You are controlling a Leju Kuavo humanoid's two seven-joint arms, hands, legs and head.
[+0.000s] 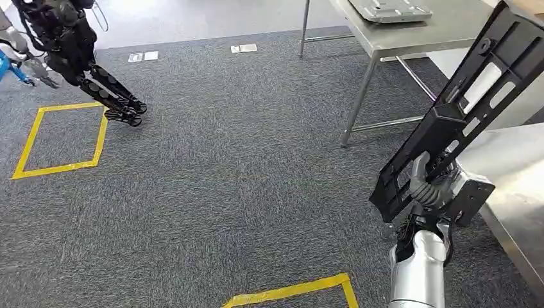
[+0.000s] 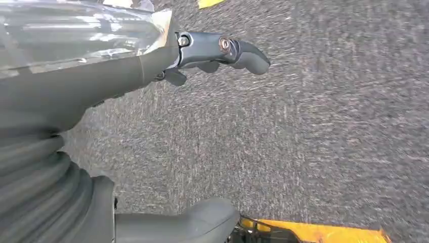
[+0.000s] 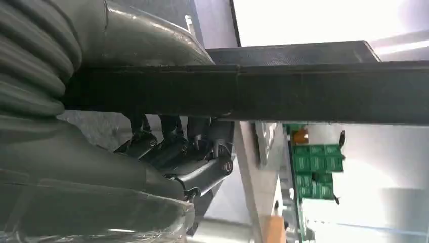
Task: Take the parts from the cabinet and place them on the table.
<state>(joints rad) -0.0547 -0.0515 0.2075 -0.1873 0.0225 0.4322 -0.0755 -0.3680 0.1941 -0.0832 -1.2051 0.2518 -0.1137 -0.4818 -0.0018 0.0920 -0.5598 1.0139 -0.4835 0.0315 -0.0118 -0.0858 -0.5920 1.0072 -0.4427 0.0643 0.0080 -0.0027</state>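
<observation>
While the right arm rises from the lower edge of the head view, these are the things from near to far:

Right hand: the right hand (image 1: 428, 192) is wrapped round the lower end of the black part (image 1: 463, 109); the grey thumb lies across the near face. In the right wrist view the dark fingers (image 3: 174, 147) curl up against the underside of the long black bar (image 3: 303, 93), so the grip looks firm.

Black part: a long, flat, black frame with slots cut through it, held tilted, its far end pointing up and to the right, above the edge of the near table (image 1: 519, 186). It hangs in the air; only the hand touches it.

Left hand: the left hand (image 2: 152, 71) hangs over the grey carpet (image 1: 244, 160). One dark finger (image 2: 238, 53) sticks straight out and the thick thumb (image 2: 192, 220) lies apart from it; nothing is in it.

Near table: a steel top at the right, just beside the right hand.

Floor marks: a corner of yellow tape (image 1: 295, 292) near the robot, and a yellow taped square (image 1: 61, 138) farther off to the left.

Far table: a metal table (image 1: 410, 38) on thin legs, with a grey tray-like piece (image 1: 388, 9) on it, possibly another part.

Far left: another dark robot's legs (image 1: 96, 70) beside the yellow square.
</observation>
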